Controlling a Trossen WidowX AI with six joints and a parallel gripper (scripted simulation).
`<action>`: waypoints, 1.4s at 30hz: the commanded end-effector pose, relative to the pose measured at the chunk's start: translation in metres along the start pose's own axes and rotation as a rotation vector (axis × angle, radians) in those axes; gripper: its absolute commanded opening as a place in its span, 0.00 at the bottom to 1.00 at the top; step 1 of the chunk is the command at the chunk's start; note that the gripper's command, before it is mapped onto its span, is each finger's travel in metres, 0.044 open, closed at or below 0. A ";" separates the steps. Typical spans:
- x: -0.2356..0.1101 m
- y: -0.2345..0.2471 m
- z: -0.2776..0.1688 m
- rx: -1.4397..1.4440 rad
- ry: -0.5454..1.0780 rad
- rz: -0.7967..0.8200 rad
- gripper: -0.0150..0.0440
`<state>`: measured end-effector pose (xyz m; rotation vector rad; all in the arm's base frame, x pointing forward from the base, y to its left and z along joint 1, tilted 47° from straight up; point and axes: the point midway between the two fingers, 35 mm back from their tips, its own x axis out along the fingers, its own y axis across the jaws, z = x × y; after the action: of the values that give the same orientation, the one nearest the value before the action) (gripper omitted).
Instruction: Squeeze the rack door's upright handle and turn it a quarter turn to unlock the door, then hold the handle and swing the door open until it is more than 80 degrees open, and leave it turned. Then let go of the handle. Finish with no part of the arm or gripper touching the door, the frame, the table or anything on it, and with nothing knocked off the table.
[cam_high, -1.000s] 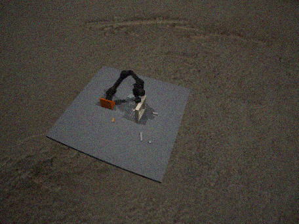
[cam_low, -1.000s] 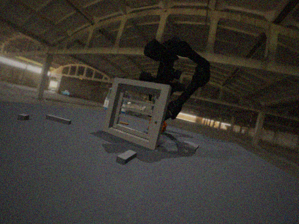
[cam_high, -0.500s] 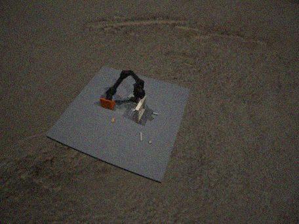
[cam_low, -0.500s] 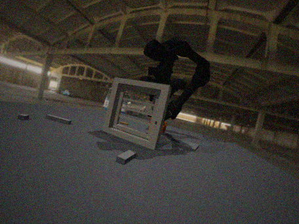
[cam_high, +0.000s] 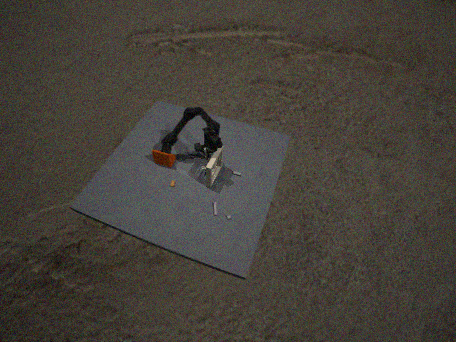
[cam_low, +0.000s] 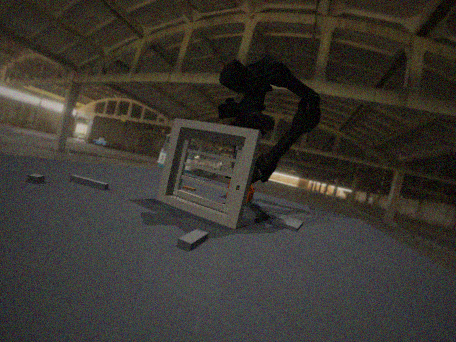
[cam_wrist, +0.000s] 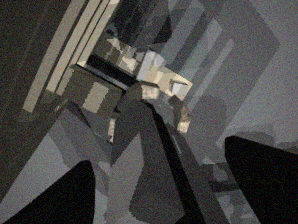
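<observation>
The rack's pale frame (cam_high: 215, 161) (cam_low: 215, 129) stands upright on the table. My gripper (cam_high: 206, 152) (cam_wrist: 160, 157) is open, close to the rack on the arm's side. In the wrist view its two black fingertips stand wide apart. A long dark grey piece, seemingly the upright handle (cam_wrist: 150, 182), rises between them with space on both sides. Whether a finger touches it cannot be told. In the exterior view the frame's top rail partly hides the gripper. The door's angle and the handle's turn cannot be read surely in this dim light.
An orange block (cam_high: 164, 158) (cam_low: 250, 194) stands by the arm's base. A small orange piece (cam_high: 173, 184) lies on the table. Pale bars (cam_high: 215, 208) (cam_low: 90, 182) and blocks (cam_high: 236, 173) (cam_low: 193, 240) lie around the rack. The arm (cam_low: 309, 112) arches high behind the frame.
</observation>
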<state>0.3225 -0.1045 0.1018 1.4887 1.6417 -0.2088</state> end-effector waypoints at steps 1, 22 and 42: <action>0.000 0.001 0.000 0.179 -0.001 0.003 0.75; 0.000 0.001 0.000 0.848 0.001 0.003 0.73; 0.000 0.001 0.000 0.848 0.001 0.003 0.50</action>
<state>0.3233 -0.1047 0.1015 2.0861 1.6237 -0.9950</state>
